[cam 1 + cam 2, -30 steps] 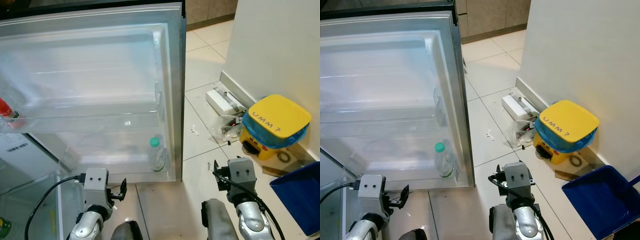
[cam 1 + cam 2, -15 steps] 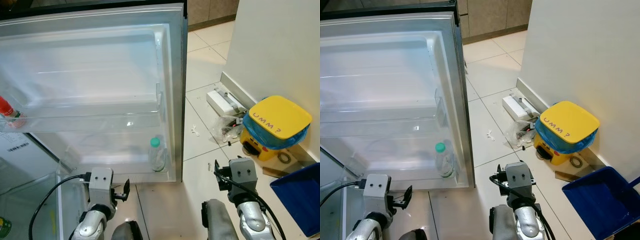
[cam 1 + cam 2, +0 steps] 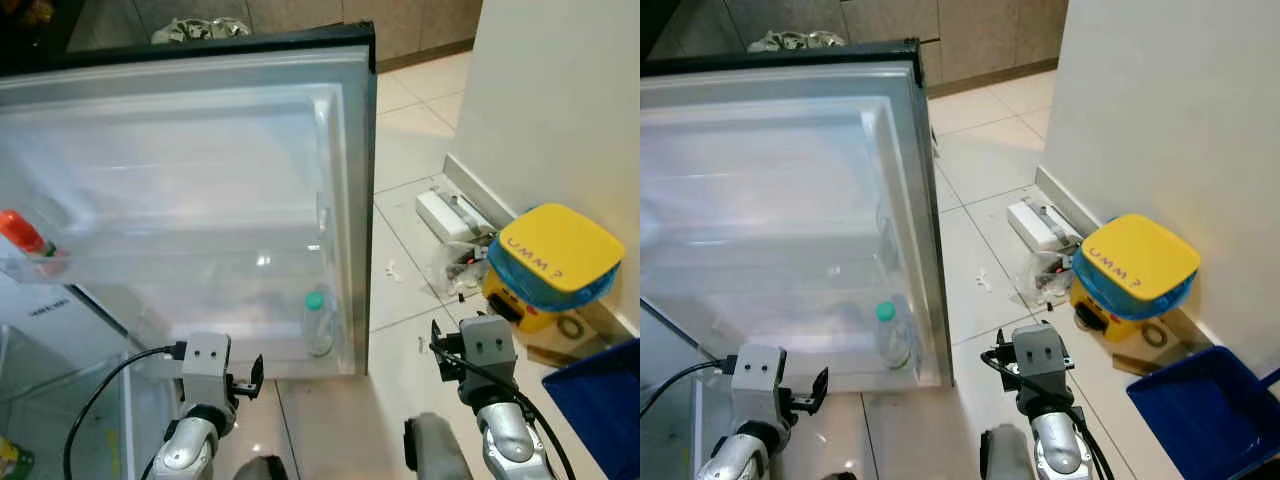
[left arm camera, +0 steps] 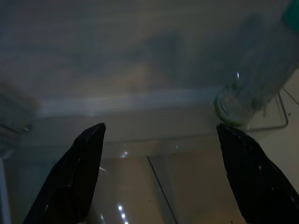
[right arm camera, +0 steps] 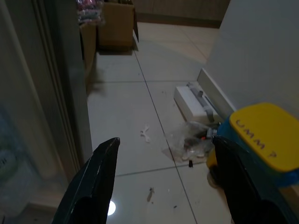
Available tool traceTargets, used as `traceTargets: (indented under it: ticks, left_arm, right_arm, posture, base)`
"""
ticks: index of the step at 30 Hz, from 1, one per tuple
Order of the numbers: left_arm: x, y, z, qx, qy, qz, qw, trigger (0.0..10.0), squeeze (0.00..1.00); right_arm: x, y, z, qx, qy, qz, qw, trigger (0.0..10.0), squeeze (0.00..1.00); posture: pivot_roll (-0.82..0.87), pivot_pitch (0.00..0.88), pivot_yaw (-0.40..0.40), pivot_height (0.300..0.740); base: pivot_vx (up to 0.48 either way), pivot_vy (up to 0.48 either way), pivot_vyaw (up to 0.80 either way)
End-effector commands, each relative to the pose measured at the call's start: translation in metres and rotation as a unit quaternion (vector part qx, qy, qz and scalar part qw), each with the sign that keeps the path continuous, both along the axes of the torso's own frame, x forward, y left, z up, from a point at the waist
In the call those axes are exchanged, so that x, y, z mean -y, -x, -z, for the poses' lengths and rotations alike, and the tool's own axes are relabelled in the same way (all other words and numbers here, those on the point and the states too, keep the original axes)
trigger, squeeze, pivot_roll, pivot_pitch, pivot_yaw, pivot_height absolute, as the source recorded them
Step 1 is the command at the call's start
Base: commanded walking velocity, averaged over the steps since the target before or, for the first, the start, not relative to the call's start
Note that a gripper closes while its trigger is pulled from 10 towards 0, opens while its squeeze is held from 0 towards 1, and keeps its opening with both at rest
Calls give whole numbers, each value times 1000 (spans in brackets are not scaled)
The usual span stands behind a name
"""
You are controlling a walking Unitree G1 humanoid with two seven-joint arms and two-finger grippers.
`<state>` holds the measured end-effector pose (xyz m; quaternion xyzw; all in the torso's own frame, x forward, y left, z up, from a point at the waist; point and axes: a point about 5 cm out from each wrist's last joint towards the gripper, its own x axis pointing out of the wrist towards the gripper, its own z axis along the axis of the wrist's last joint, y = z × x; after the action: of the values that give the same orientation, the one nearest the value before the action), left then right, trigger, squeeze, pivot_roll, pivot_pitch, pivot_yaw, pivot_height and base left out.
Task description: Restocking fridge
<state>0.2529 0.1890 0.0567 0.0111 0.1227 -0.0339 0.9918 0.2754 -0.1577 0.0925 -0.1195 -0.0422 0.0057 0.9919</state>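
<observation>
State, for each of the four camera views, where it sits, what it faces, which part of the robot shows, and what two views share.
Left eye view: head, looking down at the open white fridge door; both silver arms show.
Right eye view: head; same scene.
Left wrist view: left arm, faces the clear green-capped bottle; open left pincer.
Right wrist view: right arm, faces the tiled floor and yellow-lidded bin; open right pincer.
Shared: bottle, bin.

We saw the head views bright and evenly lit but softly blurred, the white fridge door [image 3: 190,200] washed out with small glints on its clear shelf. Both wrist views were dim and grainy. A lamp's glare spotted the glossy floor tiles [image 5: 110,207].
</observation>
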Motion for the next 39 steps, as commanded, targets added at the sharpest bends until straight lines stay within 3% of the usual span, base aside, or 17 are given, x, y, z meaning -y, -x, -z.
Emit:
traceTargets:
  ticks: [1, 7, 39]
  left_arm:
    - [-3, 5, 6, -12, -4, -7, 1000, 10000, 0]
    - [-2, 3, 7, -11, -5, -8, 1000, 10000, 0]
    - [1, 0, 6, -2, -5, -1, 1000, 10000, 0]
  right_arm:
    - [-2, 2, 5, -7, -2, -5, 1000, 10000, 0]
    - [-1, 2, 5, -7, -3, -6, 1000, 10000, 0]
    - [-2, 4, 8, -13, -4, -18, 1000, 10000, 0]
  posture:
    - [-256, 212, 76, 677]
    - [-259, 210, 78, 707]
    - [-259, 198, 71, 707]
  base:
    - [0, 0, 0]
    - [0, 0, 0]
    - [0, 0, 0]
